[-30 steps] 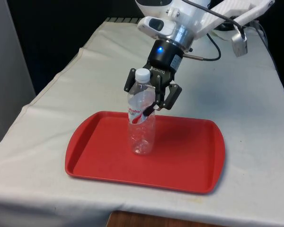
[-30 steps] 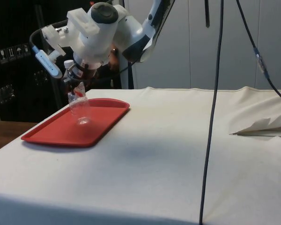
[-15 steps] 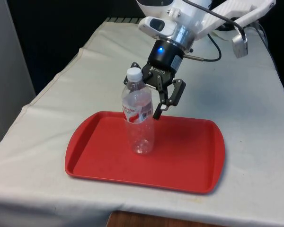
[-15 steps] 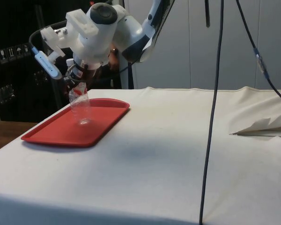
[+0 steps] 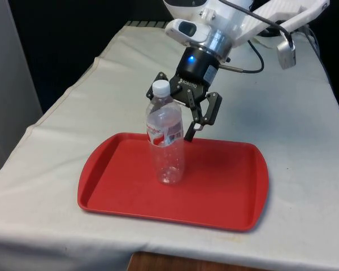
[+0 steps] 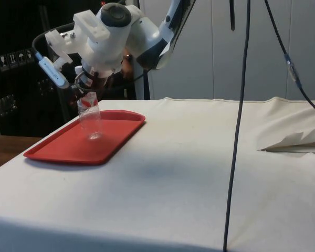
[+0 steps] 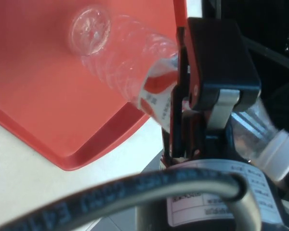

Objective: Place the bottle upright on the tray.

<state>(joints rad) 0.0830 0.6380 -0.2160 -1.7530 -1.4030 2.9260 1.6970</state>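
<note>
A clear plastic bottle with a white cap and a red-and-white label stands on its base on the red tray, near the tray's middle, its top leaning slightly towards the front view's left. My gripper is open just behind the bottle's upper half, its fingers spread to either side of the neck and label. One finger shows free at the bottle's right; the other is mostly hidden behind the bottle. In the side view the bottle stands under the gripper. The wrist view has the bottle running past a black finger.
The red tray lies on the white cloth near the table's front edge in the front view. A black cable hangs down in the side view. A fold of cloth rises at the side view's right.
The fingers have spread apart and let go of the bottle. Its top has swung a little towards the front view's left, and it now stands free on the tray.
</note>
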